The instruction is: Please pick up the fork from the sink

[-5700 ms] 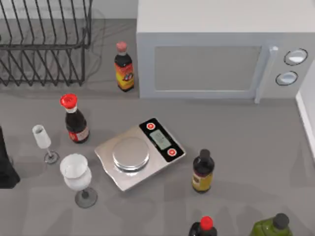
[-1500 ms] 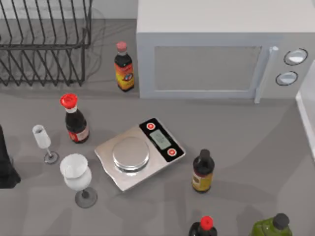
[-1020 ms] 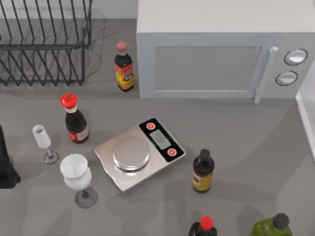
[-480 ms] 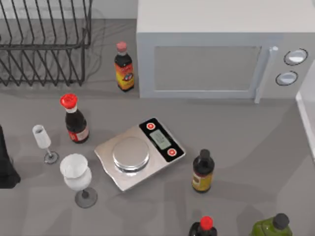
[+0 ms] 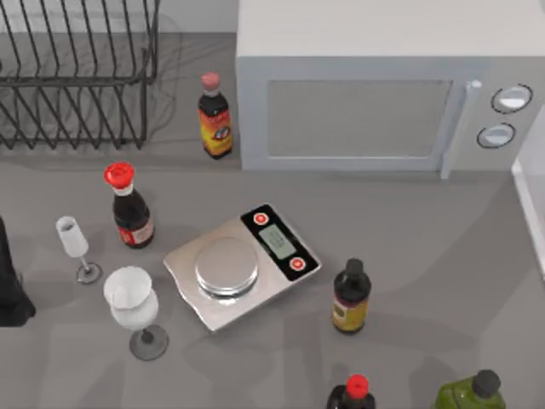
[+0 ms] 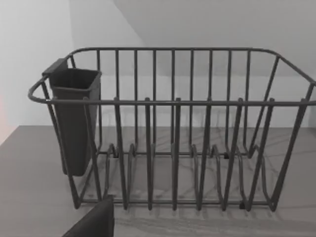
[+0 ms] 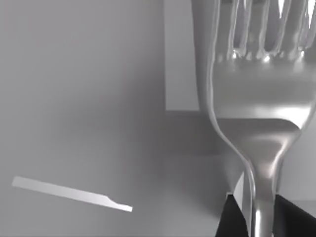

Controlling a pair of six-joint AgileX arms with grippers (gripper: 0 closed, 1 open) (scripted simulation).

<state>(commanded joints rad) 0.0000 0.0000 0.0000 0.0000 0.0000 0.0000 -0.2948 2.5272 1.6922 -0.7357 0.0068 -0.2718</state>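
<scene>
The fork (image 7: 256,98) is shiny and silver. It stands up between the two dark fingers (image 7: 232,219) of the right gripper (image 7: 259,219), which pinch its thin handle from both sides. Its prongs point up and away from the fingers. Past the fork is a plain grey surface, and a flat silver strip (image 7: 69,193) lies on it, well away from the fingers.

The left wrist view faces a dark wire dish rack (image 6: 173,148) with a dark cup holder (image 6: 74,118) on one end. I cannot tell if the left fingers are wide or narrow.
</scene>
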